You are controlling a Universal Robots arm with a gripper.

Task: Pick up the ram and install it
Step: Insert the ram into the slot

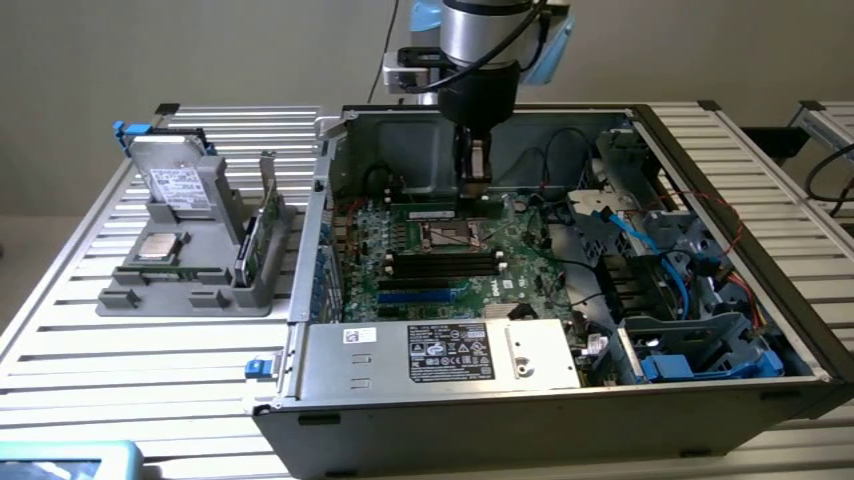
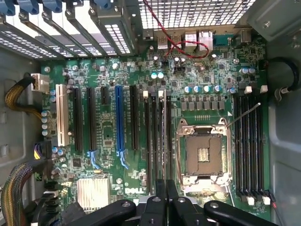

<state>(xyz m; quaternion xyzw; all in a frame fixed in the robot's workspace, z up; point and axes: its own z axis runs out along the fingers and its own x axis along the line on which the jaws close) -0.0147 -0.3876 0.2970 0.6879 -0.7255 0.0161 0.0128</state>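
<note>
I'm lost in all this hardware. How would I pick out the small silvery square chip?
Find the open computer case, then look to the exterior view's left, where a grey plastic holder sits on the slatted table. The silvery square chip lies on that holder, below a larger labelled drive. It is the one small shiny square; the green boards beside it stand on edge.

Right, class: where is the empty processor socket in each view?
Exterior view: processor socket on the motherboard, just below the gripper.
Wrist view: processor socket close to the gripper, flanked by black memory slots.
Shared landmark: the black memory slots beside the socket.
</note>
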